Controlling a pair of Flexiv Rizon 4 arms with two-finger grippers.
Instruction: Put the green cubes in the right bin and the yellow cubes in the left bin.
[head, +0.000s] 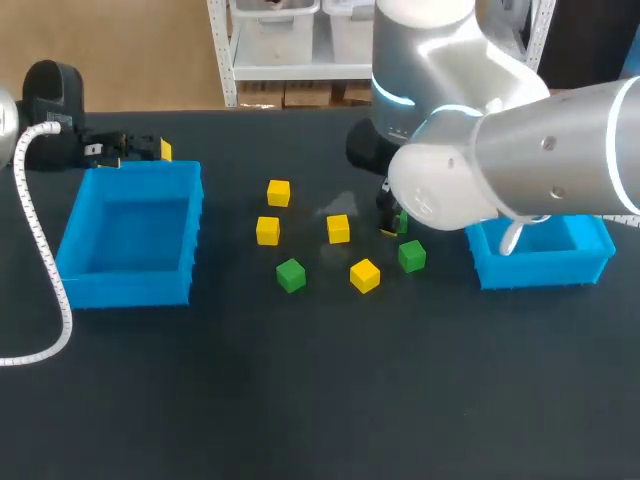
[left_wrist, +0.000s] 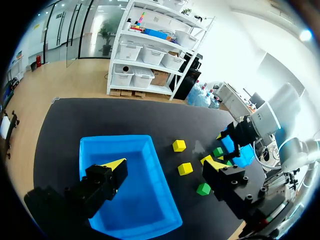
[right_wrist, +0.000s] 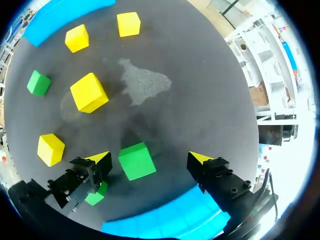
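Right gripper (right_wrist: 150, 159): fingers apart, straddling the green cube (right_wrist: 136, 161) without touching it. Cube sits on the table near the right bin (right_wrist: 165, 220). Advised: centre over cube, descend, close squarely on opposite faces.

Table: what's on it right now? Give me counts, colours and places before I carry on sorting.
Yellow cubes: four, yellow, loose between the bins.
Green cubes: three, green, loose, two nearer the right bin, one nearer the left bin.
Left bin: one, blue, empty.
Right bin: one, blue, partly hidden by the arm.
White cable: one, left of the left bin.
Table: one, black.
Left gripper: open, by the left bin.
Right gripper: open, astride one green cube, not touching.
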